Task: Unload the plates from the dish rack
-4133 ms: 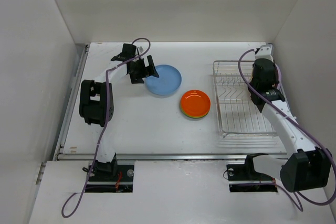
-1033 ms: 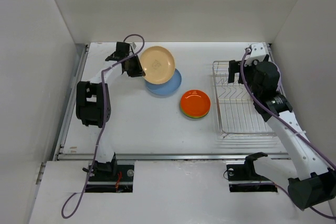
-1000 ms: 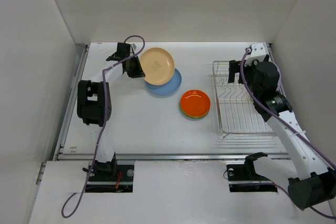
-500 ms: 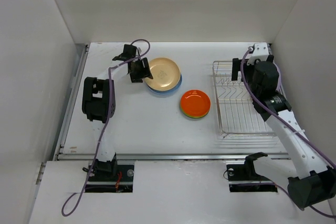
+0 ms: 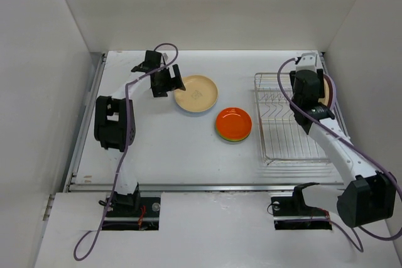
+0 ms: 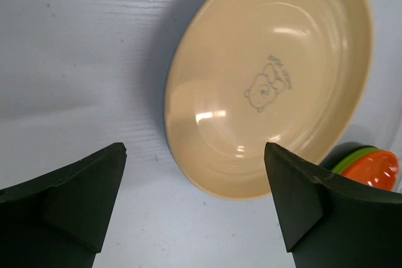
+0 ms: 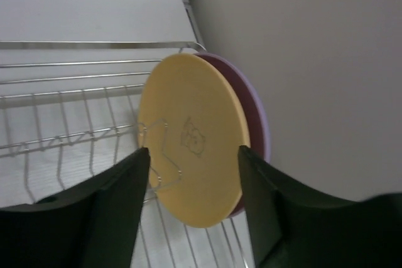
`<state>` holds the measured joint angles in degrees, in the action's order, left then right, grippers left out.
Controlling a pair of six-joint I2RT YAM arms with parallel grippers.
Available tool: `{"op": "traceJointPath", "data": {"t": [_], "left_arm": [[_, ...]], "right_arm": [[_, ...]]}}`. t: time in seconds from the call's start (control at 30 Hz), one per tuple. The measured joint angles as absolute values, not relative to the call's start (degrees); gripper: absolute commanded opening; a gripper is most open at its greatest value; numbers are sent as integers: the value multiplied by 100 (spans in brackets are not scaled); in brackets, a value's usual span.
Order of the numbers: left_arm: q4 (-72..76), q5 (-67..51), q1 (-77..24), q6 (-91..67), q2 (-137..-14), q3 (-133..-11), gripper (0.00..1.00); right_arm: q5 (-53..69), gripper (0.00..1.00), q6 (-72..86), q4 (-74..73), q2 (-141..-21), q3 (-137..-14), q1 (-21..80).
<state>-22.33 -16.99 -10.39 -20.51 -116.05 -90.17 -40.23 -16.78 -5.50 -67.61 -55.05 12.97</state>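
tan plate [image 5: 196, 93] now laid flat far left, left gripper [image 5: 168, 83] fingers apart. right gripper [image 7: 191, 155] nearer, fingers apart; upright plate [image 7: 188, 123] straight ahead, far-right in rack [image 7: 75, 63].

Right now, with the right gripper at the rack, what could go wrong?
1. The tan plate stands just in front of the lavender plate in the dish rack; the open right gripper might catch or tip both.
2. Both sit close to the side wall, so lifting could scrape it.
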Motion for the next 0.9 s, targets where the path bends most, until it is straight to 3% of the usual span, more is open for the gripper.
{"op": "traceJointPath", "data": {"t": [0.23,0.43,0.9], "left_arm": [[-1922,-2078,-1039,-2147,-10438,-8755,90],[-1772,-2261,-1039,-2176,-10259,-8739,90],[-1785,-2362,-1039,-2198,-10263,-8698,92]], "right_arm": [[-4405,54,-1844,-506,-7004,-5502,801],[-4480,52,-1918,-513,-7231,-5502,545],[-4482,28,-1977,-602,-7732,-5502,257]]}}
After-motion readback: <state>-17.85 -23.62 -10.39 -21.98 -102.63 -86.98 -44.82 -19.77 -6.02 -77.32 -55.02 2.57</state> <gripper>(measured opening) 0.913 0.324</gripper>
